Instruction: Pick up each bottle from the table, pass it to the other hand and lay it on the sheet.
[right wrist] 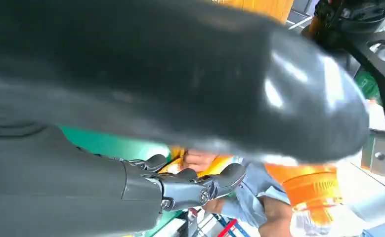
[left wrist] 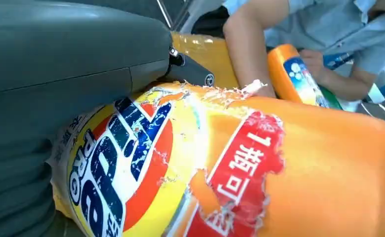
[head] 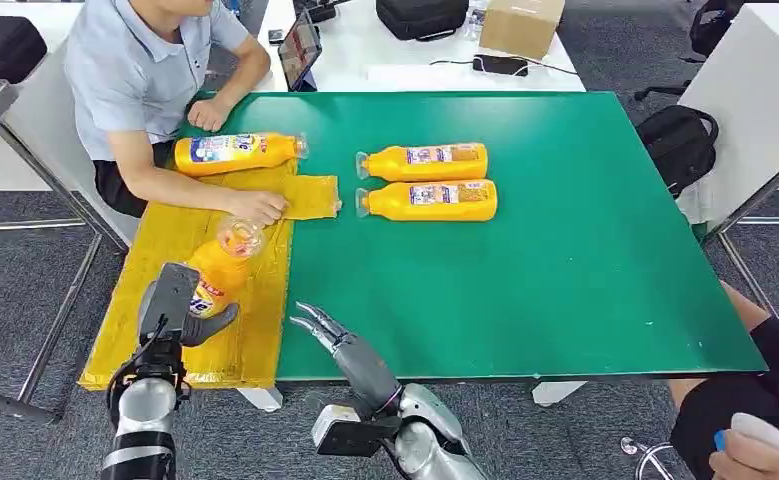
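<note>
The left hand (head: pixel 180 305) grips an orange detergent bottle (head: pixel 220 270) over the yellow sheet (head: pixel 255 320), while the right hand (head: pixel 327 330) hovers nearby with fingers spread, holding nothing.

grey carpet floor (head: pixel 25 280) – white desks (head: pixel 385 60) behind, a black backpack (head: pixel 677 145) on the floor.
</note>
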`<state>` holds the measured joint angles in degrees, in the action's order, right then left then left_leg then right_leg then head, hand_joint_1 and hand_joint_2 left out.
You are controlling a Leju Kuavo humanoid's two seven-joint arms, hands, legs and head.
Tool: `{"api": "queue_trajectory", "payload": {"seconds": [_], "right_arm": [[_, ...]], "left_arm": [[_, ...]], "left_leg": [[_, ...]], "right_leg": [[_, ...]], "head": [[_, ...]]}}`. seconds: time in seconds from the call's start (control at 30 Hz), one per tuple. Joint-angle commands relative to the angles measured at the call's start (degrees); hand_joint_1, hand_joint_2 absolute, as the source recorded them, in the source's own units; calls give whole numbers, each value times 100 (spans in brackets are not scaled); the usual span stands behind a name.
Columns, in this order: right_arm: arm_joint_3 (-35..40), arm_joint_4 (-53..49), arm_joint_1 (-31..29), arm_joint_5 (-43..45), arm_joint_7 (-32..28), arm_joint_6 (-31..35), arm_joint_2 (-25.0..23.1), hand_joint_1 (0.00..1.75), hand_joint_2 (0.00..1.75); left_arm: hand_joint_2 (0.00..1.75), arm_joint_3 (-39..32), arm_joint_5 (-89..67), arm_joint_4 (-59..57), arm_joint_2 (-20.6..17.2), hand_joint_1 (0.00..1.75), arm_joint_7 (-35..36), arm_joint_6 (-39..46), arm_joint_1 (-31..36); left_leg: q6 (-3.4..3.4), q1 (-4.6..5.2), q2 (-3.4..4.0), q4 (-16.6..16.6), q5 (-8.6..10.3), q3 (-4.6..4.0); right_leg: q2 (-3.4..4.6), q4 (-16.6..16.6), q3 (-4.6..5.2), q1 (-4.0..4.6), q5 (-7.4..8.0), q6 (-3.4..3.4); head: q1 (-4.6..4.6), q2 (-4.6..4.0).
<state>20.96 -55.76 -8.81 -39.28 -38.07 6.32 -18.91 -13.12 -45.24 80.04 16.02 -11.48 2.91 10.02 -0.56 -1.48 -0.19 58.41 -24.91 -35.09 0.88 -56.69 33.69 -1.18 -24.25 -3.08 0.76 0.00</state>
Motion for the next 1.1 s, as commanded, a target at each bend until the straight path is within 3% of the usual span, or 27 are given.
{"api": "queue_trajectory", "payload": {"seconds": [0.03,0.17,0.33,0.7,0.73,0.77,0.8,0.83,0.97,1.0,1.1], "right_arm": [[219,74,143,178,-193,-17,-37,0,0],[499,81,27,411,-193,-60,58,0,0],[971,348,-134,721,-193,-15,167,0,0],[1454,586,-303,1168,-193,100,291,0,0],[1447,597,-305,1193,-193,92,282,0,0],[1515,603,-321,1266,-193,86,310,0,0],[1533,612,-328,1281,-193,95,315,0,0],[1540,638,-332,1305,-193,115,312,0,0],[1600,593,-341,1355,-193,124,345,0,0],[1600,593,-341,1355,-193,124,345,0,0],[1600,593,-341,1355,-193,124,345,0,0]], "left_arm": [[175,271,-1585,-1164,-722,175,-13,431,859],[175,1087,-2926,-2589,-1119,175,77,612,1286],[175,1727,-3234,-4161,-1139,175,-144,874,1509],[175,2151,-2600,-4785,-977,175,-775,487,1653],[175,2137,-2550,-4763,-935,124,-784,484,1660],[175,2158,-2316,-4682,-924,45,-863,335,1651],[175,2138,-2208,-4658,-915,45,-879,286,1648],[175,1985,-1926,-4564,-833,0,-870,226,1644],[175,1976,-1690,-4376,-814,0,-900,16,1629],[175,1976,-1690,-4376,-814,0,-900,16,1629],[175,1976,-1690,-4376,-814,0,-900,16,1629]], "left_leg": [[5,1,-10,-7,-1,14],[7,2,-32,-14,7,19],[4,6,-12,-12,5,15],[8,10,-42,-15,9,38],[12,9,-40,-21,13,45],[12,8,-52,-16,13,48],[17,10,-73,-15,17,57],[20,9,-74,-16,19,62],[19,9,-76,-15,17,72],[19,13,-73,-20,21,67],[18,13,-63,-13,25,73]], "right_leg": [[-17,3,-16,2,-6,12],[-42,6,-23,3,-8,19],[-18,8,-13,-3,-4,7],[-58,11,-54,-6,-5,11],[-61,18,-64,-4,-2,14],[-71,13,-68,-4,-9,8],[-85,13,-83,-5,-15,0],[-89,16,-79,-3,-14,3],[-85,17,-45,-4,-17,8],[-82,19,-89,-8,-7,3],[-89,12,-94,-7,1,9]], "head": [[0,0],[-2,0],[-2,0],[-4,0],[-4,0],[-7,0],[-4,0],[-4,0],[-4,0],[-2,0],[-4,0]]}}
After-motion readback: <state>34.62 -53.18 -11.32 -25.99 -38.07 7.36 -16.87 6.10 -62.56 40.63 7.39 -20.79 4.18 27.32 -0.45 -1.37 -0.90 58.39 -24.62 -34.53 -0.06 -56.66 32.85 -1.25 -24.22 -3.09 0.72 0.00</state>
